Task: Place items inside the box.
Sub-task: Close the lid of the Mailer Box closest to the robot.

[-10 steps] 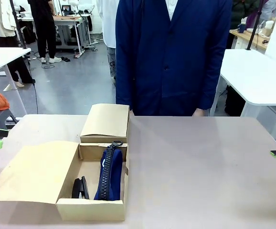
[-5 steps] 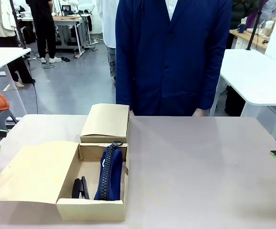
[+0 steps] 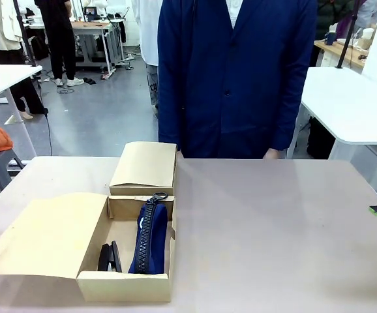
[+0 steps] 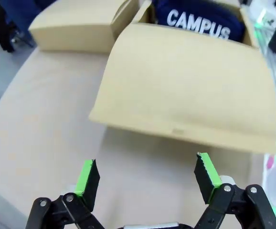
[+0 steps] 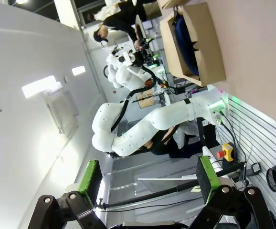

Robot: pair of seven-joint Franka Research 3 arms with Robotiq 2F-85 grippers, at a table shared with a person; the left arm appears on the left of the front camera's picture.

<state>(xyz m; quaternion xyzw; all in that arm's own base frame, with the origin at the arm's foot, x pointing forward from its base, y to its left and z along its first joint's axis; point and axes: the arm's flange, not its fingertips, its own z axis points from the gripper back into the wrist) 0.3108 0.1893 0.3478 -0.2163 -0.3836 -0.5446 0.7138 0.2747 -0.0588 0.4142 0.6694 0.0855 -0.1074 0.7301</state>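
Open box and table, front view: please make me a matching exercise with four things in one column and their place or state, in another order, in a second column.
Things:
1. navy pencil pouch
2. black stapler
3. closed cardboard box
4. left gripper

Places or states:
A. shut, behind the open box
B. open, holding nothing
C. lying along the right side inside the open box
D. in the near left corner of the open box

Pairs: 1-C, 2-D, 3-A, 4-B

box: open, flap left | inside: navy pouch, black stapler | person behind table
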